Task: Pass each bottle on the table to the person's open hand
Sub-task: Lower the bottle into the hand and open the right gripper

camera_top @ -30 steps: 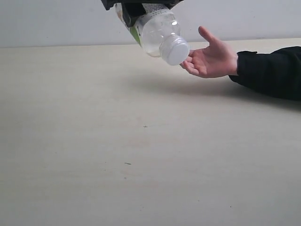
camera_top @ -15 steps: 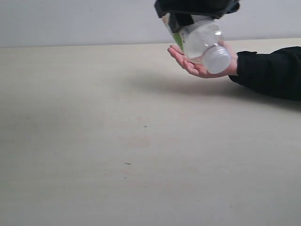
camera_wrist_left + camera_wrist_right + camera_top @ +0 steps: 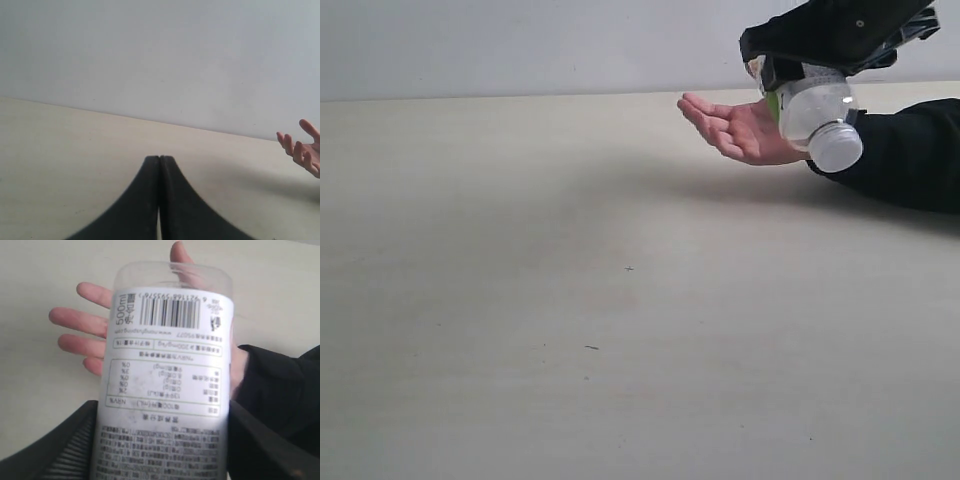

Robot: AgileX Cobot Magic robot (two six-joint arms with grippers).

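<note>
A white-and-green labelled bottle (image 3: pixel 813 112) with a white cap (image 3: pixel 836 148) hangs tilted, cap down and toward the camera, with my right gripper (image 3: pixel 802 68) shut on its body. It sits just over the heel and wrist of the person's open hand (image 3: pixel 732 128), which is held palm up above the table (image 3: pixel 570 300). The right wrist view shows the bottle's printed label (image 3: pixel 167 375) between my black fingers (image 3: pixel 62 452), with the spread hand (image 3: pixel 80 335) behind it. My left gripper (image 3: pixel 160 159) is shut and empty low over the table, the hand (image 3: pixel 300 150) far off to one side.
The person's black sleeve (image 3: pixel 910 150) lies on the table at the right edge. A pale wall (image 3: pixel 520 40) runs behind the table's far edge. Only a few tiny dark specks (image 3: pixel 591 347) mark the tabletop.
My right gripper has carried the bottle rightward, from left of the hand, across the palm, to over the wrist. The hand has turned and opened out, its wrist staying where it was.
</note>
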